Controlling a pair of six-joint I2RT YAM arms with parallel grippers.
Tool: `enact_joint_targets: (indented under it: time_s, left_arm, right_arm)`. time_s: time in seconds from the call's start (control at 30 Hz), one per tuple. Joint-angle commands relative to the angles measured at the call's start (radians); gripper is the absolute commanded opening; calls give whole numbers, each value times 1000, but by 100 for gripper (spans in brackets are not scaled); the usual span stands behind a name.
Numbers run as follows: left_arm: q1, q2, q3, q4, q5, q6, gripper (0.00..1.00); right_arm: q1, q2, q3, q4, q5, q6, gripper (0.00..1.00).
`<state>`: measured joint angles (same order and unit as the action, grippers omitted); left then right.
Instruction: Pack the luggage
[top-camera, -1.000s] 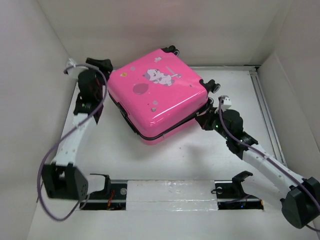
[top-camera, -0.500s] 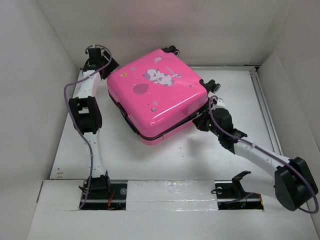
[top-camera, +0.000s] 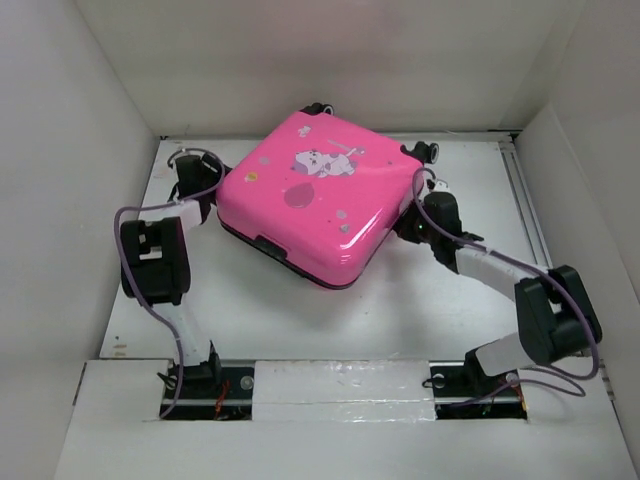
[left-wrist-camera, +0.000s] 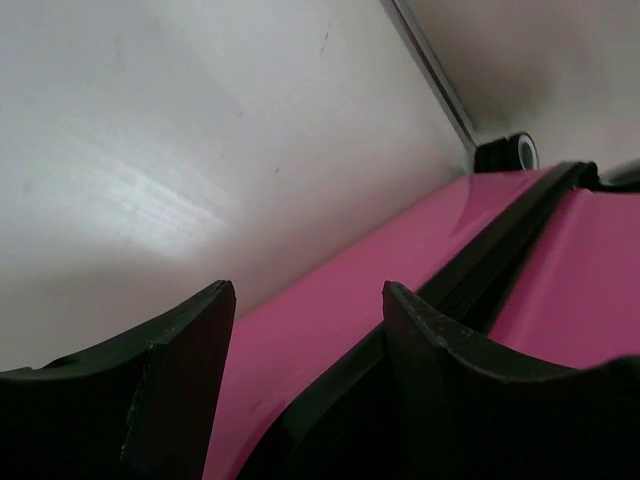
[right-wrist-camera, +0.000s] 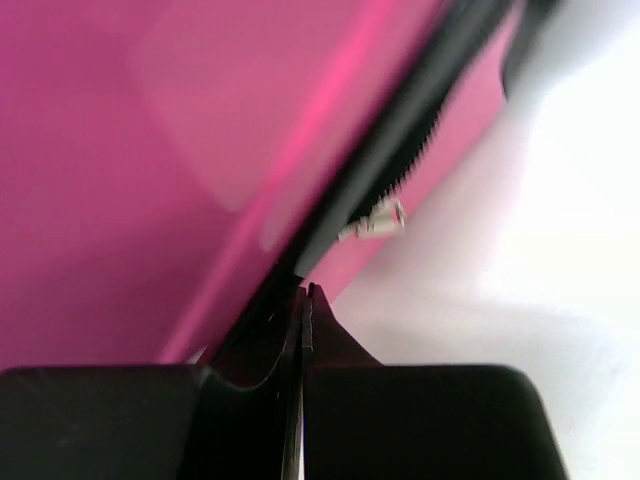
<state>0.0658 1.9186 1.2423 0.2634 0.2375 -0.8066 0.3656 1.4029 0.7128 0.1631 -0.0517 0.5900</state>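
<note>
The pink luggage (top-camera: 320, 195) lies flat and closed at the back middle of the table, cartoon print up. My left gripper (top-camera: 207, 195) sits low against its left side. In the left wrist view this gripper (left-wrist-camera: 310, 300) is open, with the pink shell (left-wrist-camera: 330, 320) and the black zipper seam (left-wrist-camera: 480, 270) between its fingers. My right gripper (top-camera: 405, 222) presses against the case's right side. In the right wrist view it (right-wrist-camera: 305, 292) is shut, tips at the black seam, just below a silver zipper pull (right-wrist-camera: 375, 222). Nothing shows between its fingers.
Black wheels stick out at the case's back corners (top-camera: 318, 108) (top-camera: 430, 152); one shows in the left wrist view (left-wrist-camera: 510, 152). White walls close in the left, back and right. A metal rail (top-camera: 525, 220) runs along the right edge.
The luggage has turned a little, roughly in place. My left arm folded down, its gripper moving from the back left corner to the left side. My right gripper followed the case's right side.
</note>
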Motion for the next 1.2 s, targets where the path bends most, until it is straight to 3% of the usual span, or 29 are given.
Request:
enact_joint_targets:
  time_s: [0.0,0.1,0.3,0.4,0.5,0.6,0.73,0.77,0.8,0.83,0.9,0.97,1.0,1.17]
  left_arm:
    - [-67,-147,-246,201,85,-81,56]
    - [-67,-226,-351,223,40,-82,56]
    - [-57,-389,-340,166,-49,-82,60]
    - [-70,-495,-316,109,-134,-95,63]
    - [-70,-599,-307,68,-272,-95,67]
    - [-83,-739,-307,42,-311,-72,70]
    - [-243,-874,-329,17,-375,19,59]
    - [-353,-886,-340,2,-391,46,52]
    - [-415,-895,-368,-34,-417,64,46]
    - [-481,-895,-388,-45,-444,96,32]
    - [-668,-938,-412,-122,-550,109,24]
    - [-779,-1021,-474,-145,-636,97,14]
    - [-866,-1058,-497,-154,-655,83,11]
    - [-1021,-1227,-677,-182,-636,0,10]
  right_arm:
    - [-19,80,160,193,-80,-37,0]
    - [-45,116,235,129,-118,-47,0]
    - [-94,79,244,128,-128,-47,0]
    - [-126,67,254,60,-140,-26,8]
    - [-126,5,199,50,-131,-7,26]
    - [-113,-45,111,50,-105,27,32]
    - [-100,-114,-12,90,-105,50,32]
    - [-87,-131,-48,90,-96,50,32]
    - [-77,-169,-67,90,-96,50,26]
    - [-77,-194,-84,79,-96,50,22]
    - [-67,-249,-136,64,-96,41,5]
    - [-57,-336,-170,40,-123,10,0]
    - [-48,-363,-203,39,-138,-4,0]
    - [-27,-482,-315,65,-175,-50,1]
